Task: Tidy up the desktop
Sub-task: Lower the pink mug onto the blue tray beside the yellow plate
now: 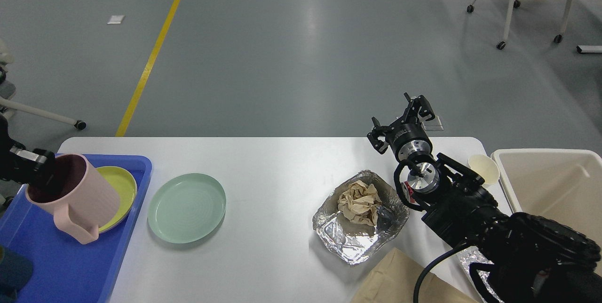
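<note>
The wide white rounded bench (273, 171) fills the lower frame. Right tool (400, 122), centre right, hangs spread wide, empty. Left tool (40, 171), far left, grips a pink plastic mug (77, 197) over the blue plastic tray (56, 265).

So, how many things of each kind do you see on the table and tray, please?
Plates: 2, green plate, yellow plate
Cups: 3, pink mug, paper cup, dark teal mug
Foil trays: 1
Crumpled paper: 1
Paper bags: 1
Total: 8
</note>
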Robot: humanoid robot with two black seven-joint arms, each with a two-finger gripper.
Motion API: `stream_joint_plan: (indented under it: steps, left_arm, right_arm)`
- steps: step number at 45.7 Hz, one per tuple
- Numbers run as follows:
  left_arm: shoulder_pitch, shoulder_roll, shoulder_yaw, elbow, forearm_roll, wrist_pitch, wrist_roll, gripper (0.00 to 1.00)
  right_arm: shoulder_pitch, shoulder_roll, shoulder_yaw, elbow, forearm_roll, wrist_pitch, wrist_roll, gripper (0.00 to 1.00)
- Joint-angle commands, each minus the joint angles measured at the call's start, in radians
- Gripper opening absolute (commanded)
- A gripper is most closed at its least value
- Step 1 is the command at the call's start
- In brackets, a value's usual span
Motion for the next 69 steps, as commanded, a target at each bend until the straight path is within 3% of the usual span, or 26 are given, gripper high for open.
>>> stream_joint_plan:
  steps: [1,6,12,16,27,46,57,64,69]
  left_arm:
    - [-0.097,0.015,-0.024,0.000,-0.016,-0.088,0.000,0.00]
    - [-0.115,0.016,-0.055,-0.004,-0.031,-0.139,0.003,0.00]
    - [-0.074,0.012,-0.026,0.011,-0.036,-0.112,0.008,0.00]
    - [0.006,0.015,0.003,0.055,-0.038,-0.026,0.008,0.00]
    - [0.363,0.021,0.023,0.212,-0.073,0.286,0.015,0.00]
    - [0.814,0.027,-0.004,0.364,-0.085,0.593,0.018,0.00]
    - [1.041,0.032,-0.152,0.482,-0.085,0.634,0.021,0.01]
    - [1.100,0.025,-0.199,0.511,-0.085,0.634,0.050,0.04]
    - [1.114,0.021,-0.202,0.511,-0.085,0.634,0.055,0.12]
  right_arm:
    - [0.000,0.000,0.000,0.000,0.000,0.000,0.000,1.00]
    - [0.000,-0.001,0.000,0.000,0.000,0.001,0.000,1.00]
    - [0.000,-0.001,0.000,0.000,0.000,0.000,0.000,1.00]
    - [0.000,0.000,0.000,0.000,0.000,0.000,0.000,1.00]
    - [0.000,-0.001,0.000,0.000,0.000,0.000,0.000,1.00]
    - [0.000,0.000,0.000,0.000,0.000,0.000,0.000,1.00]
    - [0.000,0.000,0.000,0.000,0.000,0.000,0.000,1.00]
    - [0.000,0.000,0.000,0.000,0.000,0.000,0.000,1.00]
    - [0.000,-0.001,0.000,0.000,0.000,0.000,0.000,1.00]
